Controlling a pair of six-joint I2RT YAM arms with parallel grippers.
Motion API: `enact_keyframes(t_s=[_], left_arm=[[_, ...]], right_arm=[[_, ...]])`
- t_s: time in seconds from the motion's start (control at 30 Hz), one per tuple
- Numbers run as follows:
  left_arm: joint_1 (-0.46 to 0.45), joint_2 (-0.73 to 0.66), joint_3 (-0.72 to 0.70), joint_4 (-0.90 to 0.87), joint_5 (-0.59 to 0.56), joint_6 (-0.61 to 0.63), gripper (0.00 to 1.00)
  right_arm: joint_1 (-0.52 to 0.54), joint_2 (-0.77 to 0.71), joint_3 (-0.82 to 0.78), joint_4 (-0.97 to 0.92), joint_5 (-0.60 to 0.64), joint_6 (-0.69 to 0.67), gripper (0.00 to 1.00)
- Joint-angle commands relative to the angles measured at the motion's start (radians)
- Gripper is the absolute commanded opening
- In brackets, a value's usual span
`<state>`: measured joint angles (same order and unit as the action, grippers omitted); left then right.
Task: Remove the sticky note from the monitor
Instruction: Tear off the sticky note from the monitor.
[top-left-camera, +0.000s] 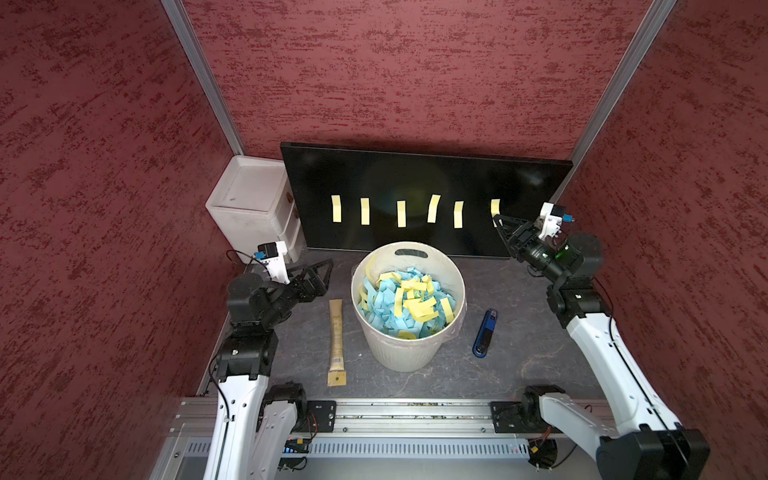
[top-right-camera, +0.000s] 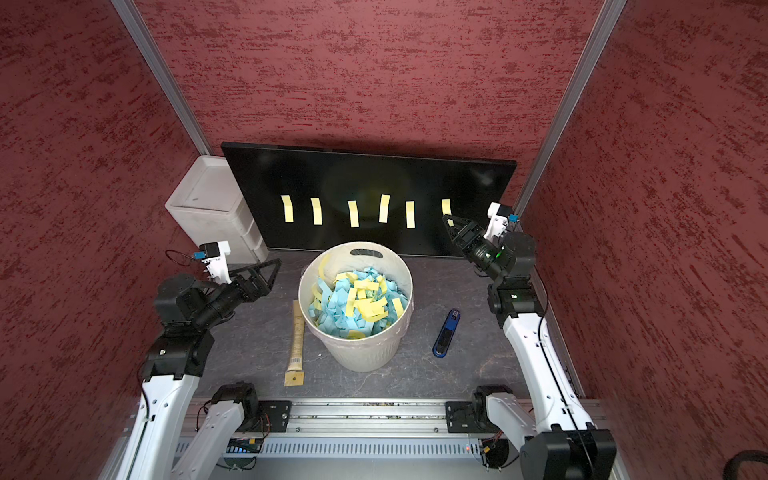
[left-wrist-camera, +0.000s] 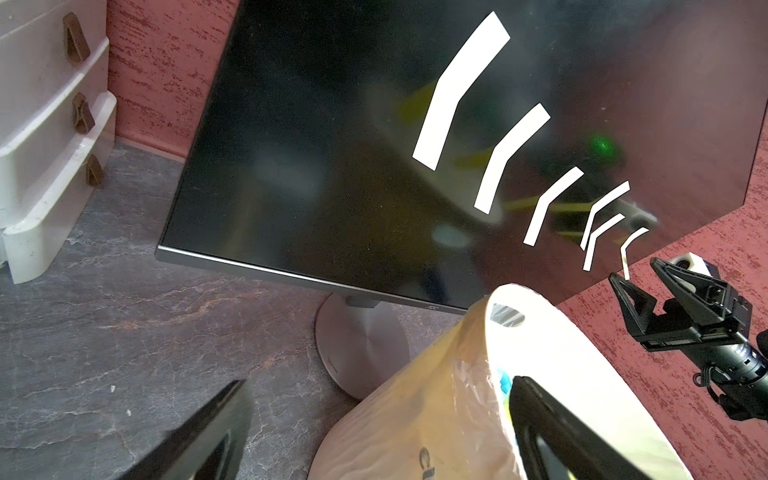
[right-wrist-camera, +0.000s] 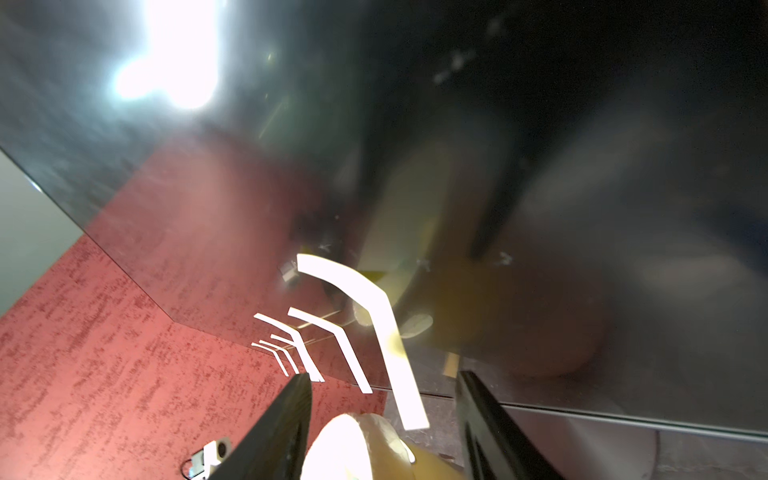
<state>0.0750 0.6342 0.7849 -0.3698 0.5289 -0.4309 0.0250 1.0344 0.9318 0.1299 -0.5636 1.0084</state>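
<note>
1. Where the desk meets the back wall, the monitor (top-left-camera: 415, 178) stands along the back edge, with six yellow notes in a row across its dark screen.
2. The sticky note (top-left-camera: 495, 206) nearest the desk's right edge curls off the glass at its lower end.
3. The right hand (top-left-camera: 500, 226) is at that note with its fingers (right-wrist-camera: 286, 415) partly apart. In the right wrist view the loose end hangs between them with a gap on each side.
4. The left hand (top-left-camera: 326, 274) hovers wide and empty near the desk's left edge, by the white drawer box (top-left-camera: 249, 208) in the back left corner.
5. A white waste bin (top-left-camera: 399, 353) of blue and yellow notes stands mid-desk. A tan tube (top-left-camera: 336, 340) lies on its left-edge side and a blue stapler (top-left-camera: 485, 332) on its right-edge side.
</note>
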Motion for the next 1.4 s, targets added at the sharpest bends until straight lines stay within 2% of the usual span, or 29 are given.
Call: enact_keyframes(t_s=[0.0,0.33,0.67,0.83,1.37], left_arm=[[0.010,-0.005,-0.010,0.040,0.023,-0.007,1.00],[0.010,-0.004,-0.013,0.036,0.017,-0.003,1.00],[0.010,-0.003,-0.013,0.036,0.016,0.000,1.00],[0.011,-0.001,-0.013,0.036,0.016,0.000,1.00],[0.014,-0.003,-0.014,0.035,0.016,0.000,1.00]], right_arm=[[-0.003,0.003,-0.010,0.065,0.020,0.013,0.51],[-0.004,0.007,-0.042,0.071,0.039,0.007,0.30],[-0.005,-0.013,-0.044,0.027,0.077,-0.032,0.16],[-0.007,-0.008,-0.044,0.033,0.071,-0.036,0.01],[-0.008,-0.064,-0.064,-0.019,0.080,-0.071,0.00]])
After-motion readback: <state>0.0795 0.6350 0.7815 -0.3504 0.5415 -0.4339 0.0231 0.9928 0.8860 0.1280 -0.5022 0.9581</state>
